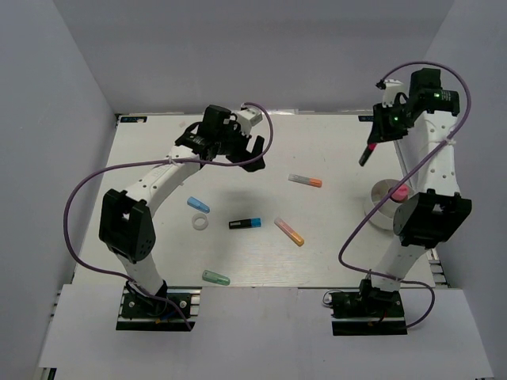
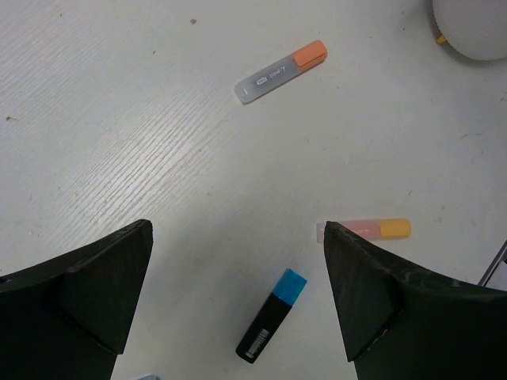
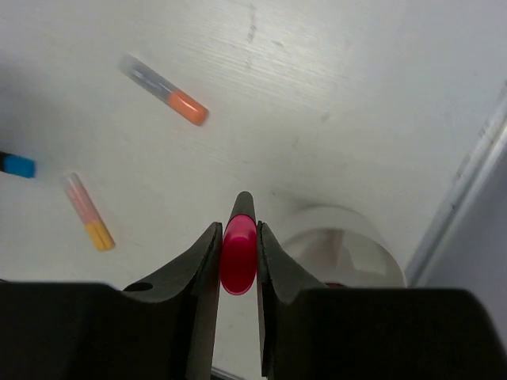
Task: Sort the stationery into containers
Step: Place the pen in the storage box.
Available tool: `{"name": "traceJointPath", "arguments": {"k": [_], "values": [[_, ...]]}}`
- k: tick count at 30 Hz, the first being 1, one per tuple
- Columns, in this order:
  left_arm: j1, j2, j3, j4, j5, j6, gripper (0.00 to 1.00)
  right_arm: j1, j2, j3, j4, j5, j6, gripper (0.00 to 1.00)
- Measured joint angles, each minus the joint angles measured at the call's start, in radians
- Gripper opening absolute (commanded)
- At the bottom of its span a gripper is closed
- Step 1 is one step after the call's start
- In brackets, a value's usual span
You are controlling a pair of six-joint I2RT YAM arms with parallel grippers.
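Evidently early days: the low white round cup (image 1: 371,207) beside the right arm shows one pink piece (image 1: 398,192) inside. The right gripper (image 3: 238,231) pinches a pink capped marker (image 3: 238,261), raised near that cup. The left gripper (image 2: 238,229) hangs wide open, empty. Lying loose on the table: grey-and-orange marker (image 1: 305,181), pink-and-orange marker (image 1: 289,231), black-and-blue marker (image 1: 245,224), light blue marker (image 1: 198,205), green marker (image 1: 215,277), small white ring (image 1: 200,223)

markers (image 1: 245,223) 6 | white ring (image 1: 200,223) 1 | white cup (image 1: 374,207) 1 | robot arms (image 1: 150,186) 2
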Motion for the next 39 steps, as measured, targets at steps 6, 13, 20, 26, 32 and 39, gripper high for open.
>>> {"name": "traceJointPath", "arguments": {"k": [6,13,20,26,32,39], "values": [[0.010,0.007,0.000,-0.007,0.000,0.000,0.98,-0.077,-0.023,-0.060,-0.064,0.114,-0.111,0.00],[0.010,0.012,-0.003,-0.011,0.000,0.000,0.98,-0.087,-0.132,-0.296,-0.059,0.159,-0.168,0.00],[0.016,0.012,-0.037,-0.008,-0.015,0.000,0.98,-0.086,-0.162,-0.409,0.002,0.187,-0.179,0.00],[0.019,0.012,-0.047,-0.010,-0.020,0.001,0.98,-0.087,-0.162,-0.410,0.061,0.204,-0.179,0.00],[0.021,0.012,-0.056,-0.018,0.019,0.036,0.94,-0.087,-0.162,-0.420,0.089,0.210,-0.179,0.40],[0.023,-0.014,-0.174,-0.106,0.143,0.234,0.85,-0.087,-0.161,-0.426,0.093,0.206,-0.175,0.50]]}}
